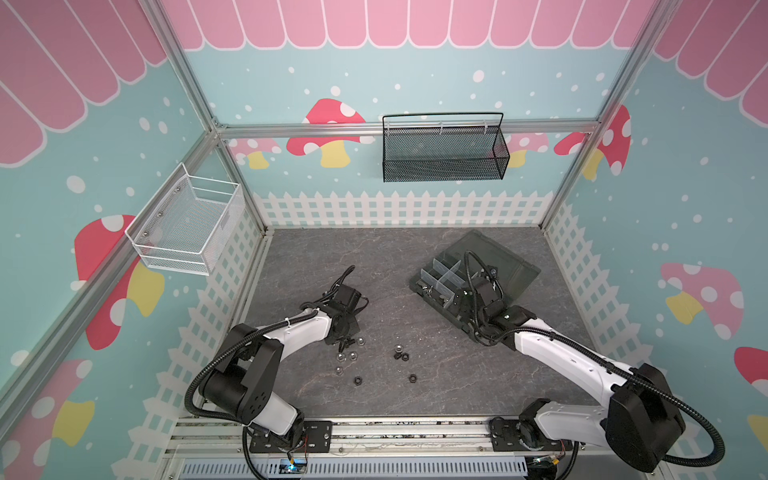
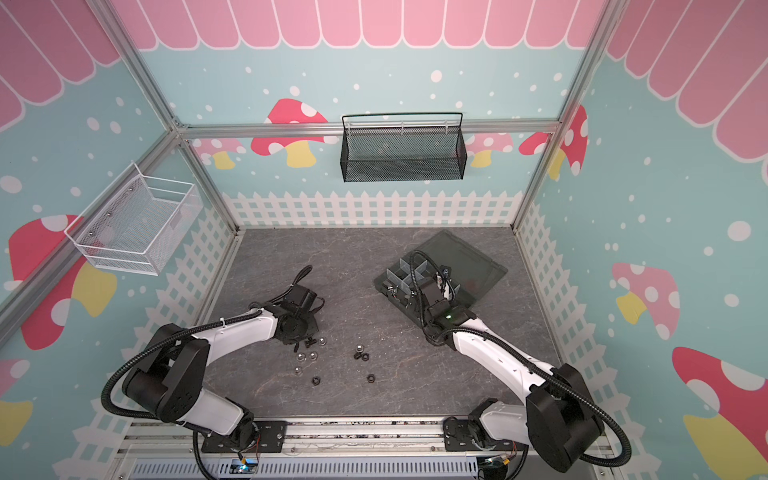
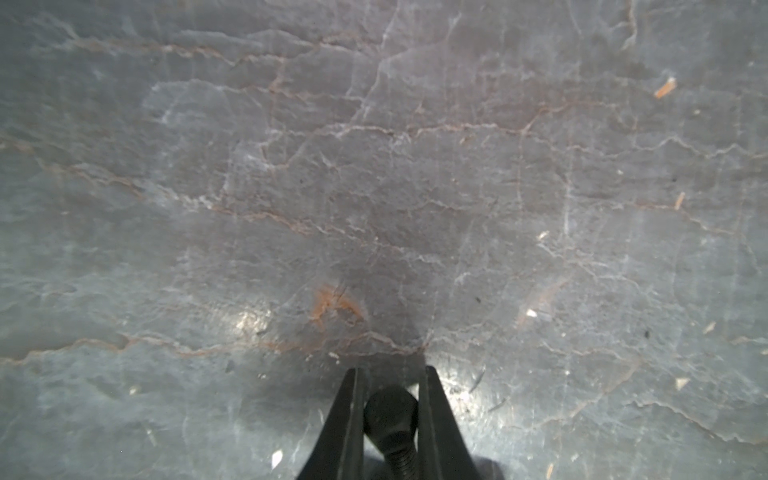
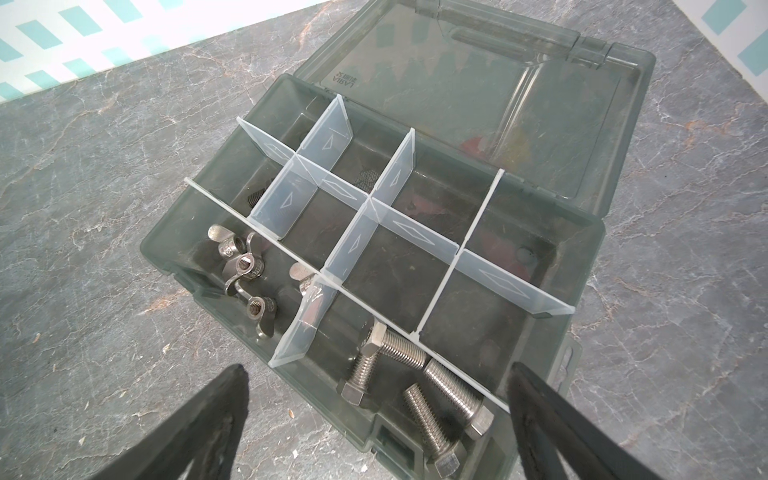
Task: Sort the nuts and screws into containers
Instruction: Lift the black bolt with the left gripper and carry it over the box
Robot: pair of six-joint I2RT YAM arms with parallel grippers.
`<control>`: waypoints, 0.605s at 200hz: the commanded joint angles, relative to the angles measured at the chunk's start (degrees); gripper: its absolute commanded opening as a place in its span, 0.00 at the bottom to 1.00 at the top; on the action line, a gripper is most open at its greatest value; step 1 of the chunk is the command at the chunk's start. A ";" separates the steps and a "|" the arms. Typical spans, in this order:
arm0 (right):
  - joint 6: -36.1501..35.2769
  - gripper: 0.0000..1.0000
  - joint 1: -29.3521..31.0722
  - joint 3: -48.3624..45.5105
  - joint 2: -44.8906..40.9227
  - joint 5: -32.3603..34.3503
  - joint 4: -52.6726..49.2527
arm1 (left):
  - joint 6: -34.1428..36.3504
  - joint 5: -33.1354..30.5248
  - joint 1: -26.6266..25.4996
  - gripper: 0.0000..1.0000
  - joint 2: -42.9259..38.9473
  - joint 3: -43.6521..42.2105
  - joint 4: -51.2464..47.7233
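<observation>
In the left wrist view my left gripper (image 3: 390, 370) is shut on a short black screw (image 3: 391, 411), pinched by its head just above the grey stone table. In both top views this gripper (image 1: 343, 337) sits low beside several loose silver nuts (image 1: 353, 355) and black nuts (image 1: 356, 380). My right gripper (image 4: 376, 370) stands open and empty over the near edge of the open grey-green organizer box (image 4: 166, 249). One of its compartments holds several silver screws (image 4: 453, 395). A neighbouring one holds several silver wing nuts (image 4: 243, 266). Something dark and threaded (image 4: 254, 200) shows behind a divider.
The box lid (image 1: 513, 266) lies open toward the back right wall. A black mesh basket (image 1: 444, 153) hangs on the back wall and a white wire basket (image 1: 187, 220) on the left wall. More black nuts (image 1: 412, 377) lie mid-table.
</observation>
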 commanded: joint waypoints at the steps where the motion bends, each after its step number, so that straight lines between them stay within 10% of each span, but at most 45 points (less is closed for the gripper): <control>1: 0.70 0.98 -0.29 1.35 0.03 0.97 -0.79 | 0.05 -0.21 0.42 0.14 0.42 -1.62 -2.96; 121: 0.87 0.98 -0.34 0.87 -1.29 1.86 -0.92 | 1.90 -0.16 -3.31 0.13 0.31 11.99 4.75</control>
